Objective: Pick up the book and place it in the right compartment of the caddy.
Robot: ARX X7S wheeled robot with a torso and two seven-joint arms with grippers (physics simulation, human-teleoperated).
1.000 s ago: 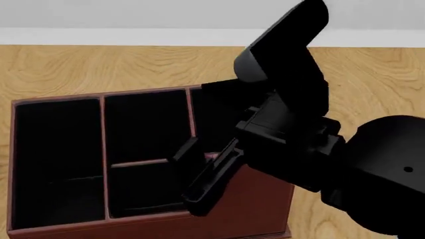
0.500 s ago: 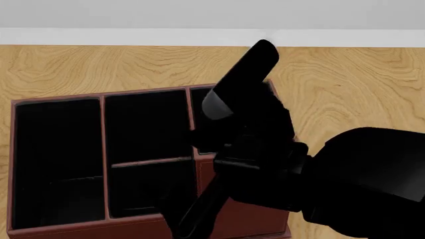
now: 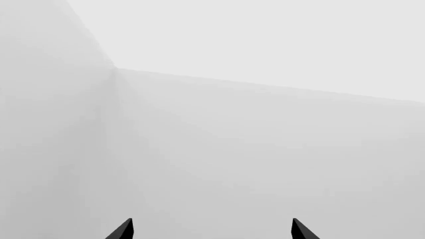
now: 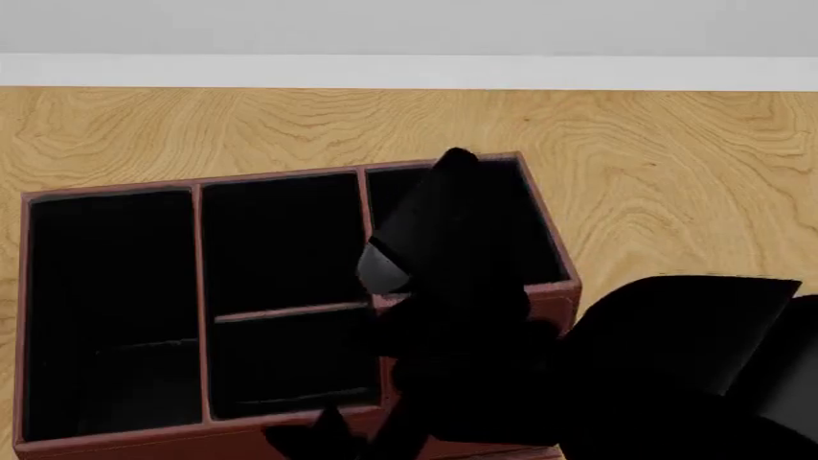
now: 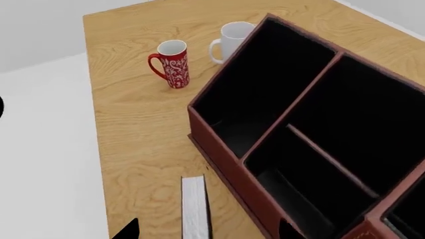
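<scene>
The reddish-brown caddy (image 4: pixel 115 195) stands on the wooden table, also in the right wrist view (image 5: pixel 226 159). Its tall right compartment (image 4: pixel 531 225) is largely covered by my right arm. The book (image 5: pixel 194 204) shows only in the right wrist view, as a white page-edge strip with a thin black cover. It rests on the table just outside the caddy's low front wall. My right gripper (image 5: pixel 207 232) is open, with its fingertips either side of the book and apart from it. In the head view it sits at the caddy's front edge (image 4: pixel 335 436). My left gripper (image 3: pixel 211 232) is open and empty, facing bare grey walls.
A red patterned mug (image 5: pixel 172 63) and a white mug (image 5: pixel 232 37) stand on the table beyond the caddy's long narrow end. The table edge (image 5: pixel 96 149) runs beside the book. My right forearm (image 4: pixel 447 240) lies over the caddy.
My right arm has swung down and toward the caddy's front. Its forearm now lies low over the right compartment, and the gripper has dropped to the front edge.
</scene>
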